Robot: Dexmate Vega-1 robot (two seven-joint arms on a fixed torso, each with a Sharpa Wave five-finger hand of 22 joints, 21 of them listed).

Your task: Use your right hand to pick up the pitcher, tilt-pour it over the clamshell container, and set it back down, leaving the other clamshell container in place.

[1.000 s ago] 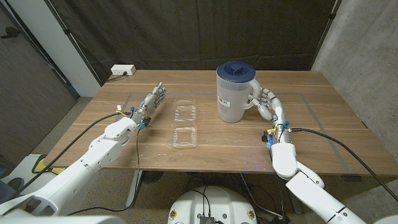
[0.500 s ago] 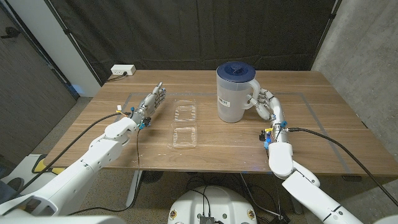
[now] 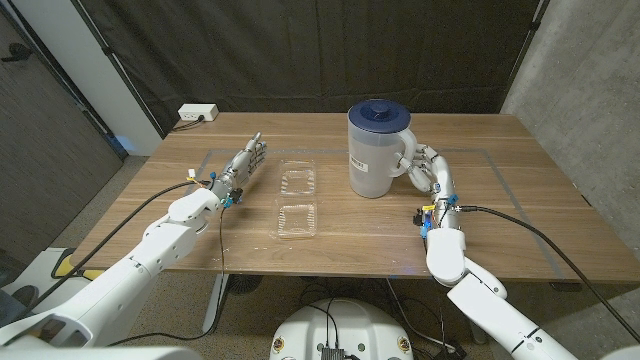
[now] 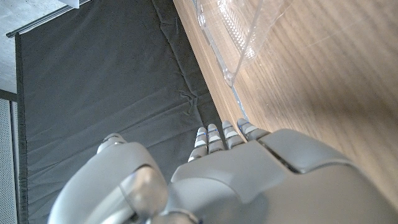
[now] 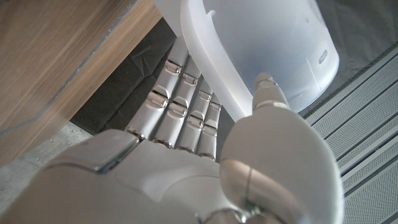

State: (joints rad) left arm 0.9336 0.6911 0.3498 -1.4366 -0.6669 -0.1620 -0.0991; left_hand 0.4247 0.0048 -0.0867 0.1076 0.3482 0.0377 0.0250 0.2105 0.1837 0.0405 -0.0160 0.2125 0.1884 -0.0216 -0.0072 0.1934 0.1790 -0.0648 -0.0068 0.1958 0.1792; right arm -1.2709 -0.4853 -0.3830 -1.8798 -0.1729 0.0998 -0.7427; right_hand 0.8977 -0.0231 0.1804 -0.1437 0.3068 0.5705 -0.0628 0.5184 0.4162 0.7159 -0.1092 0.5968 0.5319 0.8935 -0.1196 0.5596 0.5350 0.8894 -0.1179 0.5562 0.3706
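A wooden table point(image 3: 520, 215) is seen from above, with two white robot arms reaching in from the near corners. Near the front edge, just left of centre, lies a clear plastic clamshell container point(image 3: 296, 219). A second clear clamshell container point(image 3: 297, 180) lies just behind it, close but apart.

On the left, the left hand point(image 3: 241, 163) stretches forward beside the two containers, fingers straight and together, holding nothing. In the left wrist view, its fingers point(image 4: 219, 138) point along the table toward a clear container point(image 4: 239, 31) ahead.

On the right, the right hand point(image 3: 428, 168) is at the handle of the pitcher point(image 3: 377, 147). The right wrist view shows its fingers point(image 5: 177, 99) passing behind the white handle point(image 5: 214, 68) and the thumb point(image 5: 268, 93) lying on the near side, so the hand grasps the handle.

The pitcher is translucent white with a dark blue lid point(image 3: 378, 114). It stands upright on the table, right of the farther container.

At the far left corner sits a white power strip point(image 3: 197, 113). A black curtain point(image 3: 300, 50) hangs behind the table.
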